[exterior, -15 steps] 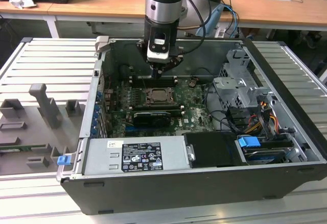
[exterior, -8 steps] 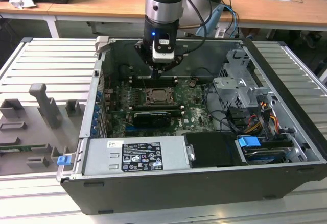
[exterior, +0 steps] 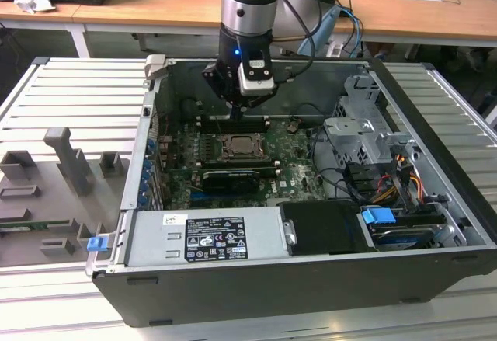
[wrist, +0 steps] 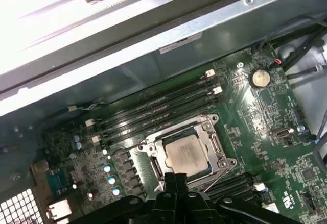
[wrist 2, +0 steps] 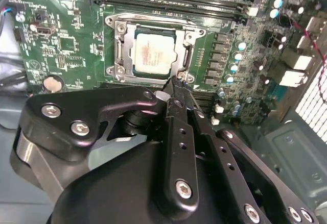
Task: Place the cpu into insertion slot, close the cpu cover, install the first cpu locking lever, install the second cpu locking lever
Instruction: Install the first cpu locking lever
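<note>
A ribbed grey table [exterior: 62, 92] spans the exterior view, and an open black computer case [exterior: 311, 287] lies on it, taking up the middle and the exterior view's right. The arm [exterior: 247, 7] comes down from the top centre of that frame into the case. A silver power supply [exterior: 206, 236] sits along the case's near edge, low in the frame, with the green motherboard [exterior: 295, 174] behind it.

The gripper [exterior: 234, 114] hangs just above the board, a little above the frame's centre. In both wrist views its black fingers [wrist 2: 176, 132] are pressed together with nothing between them, their tips right at the socket's edge.

The cpu cover [wrist 2: 124, 50] lies flat around the cpu [wrist 2: 153, 55], which sits in its socket at mid-frame in the exterior view, its pale metal top showing through the square opening.
</note>
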Motion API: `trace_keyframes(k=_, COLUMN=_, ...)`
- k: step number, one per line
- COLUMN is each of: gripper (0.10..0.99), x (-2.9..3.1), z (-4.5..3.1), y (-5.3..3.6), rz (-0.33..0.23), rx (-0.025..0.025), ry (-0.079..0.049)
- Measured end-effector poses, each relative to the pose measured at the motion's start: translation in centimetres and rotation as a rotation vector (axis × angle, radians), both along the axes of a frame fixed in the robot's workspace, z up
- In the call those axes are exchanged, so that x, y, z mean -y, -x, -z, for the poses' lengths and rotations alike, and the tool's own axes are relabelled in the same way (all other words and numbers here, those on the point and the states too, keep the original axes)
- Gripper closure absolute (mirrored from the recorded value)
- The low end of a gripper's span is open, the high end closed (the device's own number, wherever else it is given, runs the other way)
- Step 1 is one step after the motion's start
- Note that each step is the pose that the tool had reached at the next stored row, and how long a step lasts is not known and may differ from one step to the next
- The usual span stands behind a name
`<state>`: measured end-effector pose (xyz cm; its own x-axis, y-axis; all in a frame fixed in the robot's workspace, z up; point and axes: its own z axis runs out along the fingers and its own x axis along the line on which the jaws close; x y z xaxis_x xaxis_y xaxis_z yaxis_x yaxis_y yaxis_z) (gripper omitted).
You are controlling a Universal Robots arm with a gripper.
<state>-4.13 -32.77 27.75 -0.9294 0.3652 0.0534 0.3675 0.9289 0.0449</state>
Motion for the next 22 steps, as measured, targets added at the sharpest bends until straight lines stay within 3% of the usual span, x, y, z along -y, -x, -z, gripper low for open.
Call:
trace_keyframes(k=7, gripper=0.980, x=0.00, z=0.01, y=0.00, rz=-0.076, rx=0.0000, ry=0.000)
trace_keyframes(k=22, gripper=0.980, x=0.27, z=0.08, y=0.28, rz=-0.181, rx=0.0003, ry=-0.001)
